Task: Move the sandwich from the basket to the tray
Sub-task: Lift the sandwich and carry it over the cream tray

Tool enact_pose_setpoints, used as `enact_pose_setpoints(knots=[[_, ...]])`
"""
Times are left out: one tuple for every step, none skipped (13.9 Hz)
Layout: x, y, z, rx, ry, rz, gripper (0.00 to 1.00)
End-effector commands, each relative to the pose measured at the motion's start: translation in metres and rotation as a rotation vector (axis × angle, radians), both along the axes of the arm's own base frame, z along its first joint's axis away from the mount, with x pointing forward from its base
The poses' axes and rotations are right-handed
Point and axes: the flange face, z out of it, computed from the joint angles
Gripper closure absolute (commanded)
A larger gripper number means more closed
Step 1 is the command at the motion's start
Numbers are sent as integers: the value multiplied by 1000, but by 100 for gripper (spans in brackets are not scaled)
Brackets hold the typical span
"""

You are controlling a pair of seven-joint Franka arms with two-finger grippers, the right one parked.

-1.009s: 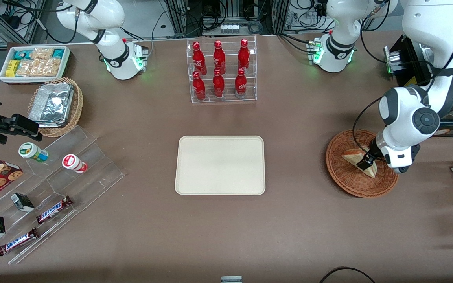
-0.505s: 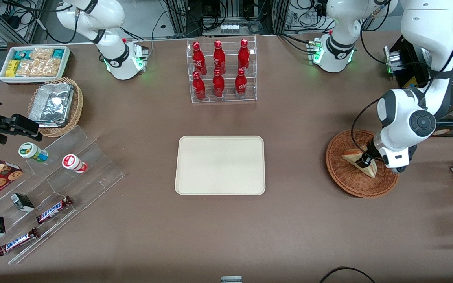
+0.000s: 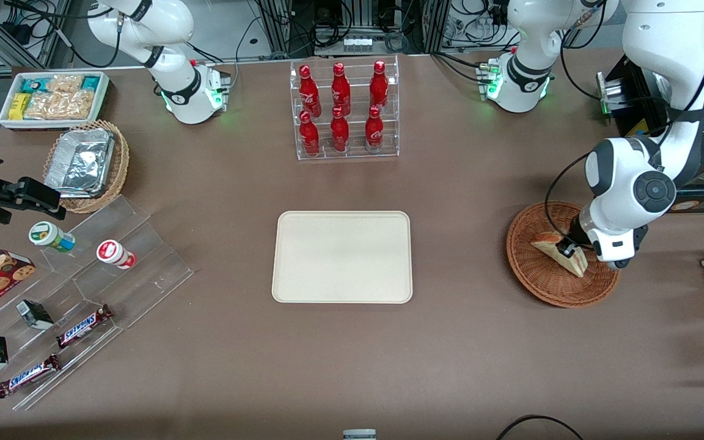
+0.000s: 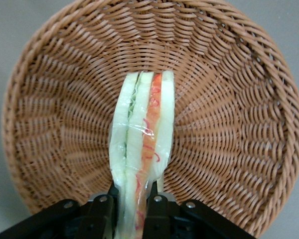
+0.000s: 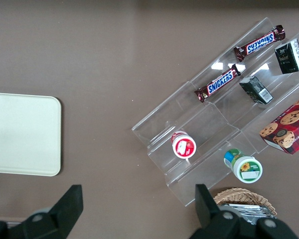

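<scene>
The sandwich (image 3: 563, 255) (image 4: 142, 144), a pale wedge with red-orange and green filling, stands on edge inside the reddish-brown wicker basket (image 3: 529, 269) (image 4: 229, 114) toward the working arm's end of the table. My left gripper (image 3: 567, 249) (image 4: 133, 199) is down in the basket, its two black fingers pressed against the sandwich's two bread faces, shut on it. The cream-white tray (image 3: 343, 256) (image 5: 20, 134) lies flat at the table's middle with nothing on it.
A clear rack of red bottles (image 3: 344, 110) stands farther from the front camera than the tray. Toward the parked arm's end are a stepped acrylic display (image 3: 83, 293) with snacks, a foil container in a light basket (image 3: 86, 165) and a white bin of packets (image 3: 52, 98).
The left arm's wrist has held nearly still over the basket. The sandwich has stayed in the basket.
</scene>
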Motion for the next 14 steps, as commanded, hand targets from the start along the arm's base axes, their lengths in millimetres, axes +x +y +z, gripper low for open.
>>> enact_pose_setpoints(knots=[[9,-24,67,49,51,-88,98],[12,-37,95,53,77,-147,98],[16,-50,118,55,91,-191,98],[20,-70,140,59,87,-224,98],[23,-92,159,57,77,-255,98],[20,-117,173,60,74,-301,98],[17,-147,182,60,64,-356,97],[10,-179,187,56,50,-408,97],[2,-208,189,55,39,-460,97],[-8,-237,191,53,29,-512,97],[-17,-264,187,47,20,-557,97],[-22,-284,186,33,-9,-590,97],[-27,-302,182,-3,-28,-608,97],[-32,-323,175,-31,-46,-632,97]])
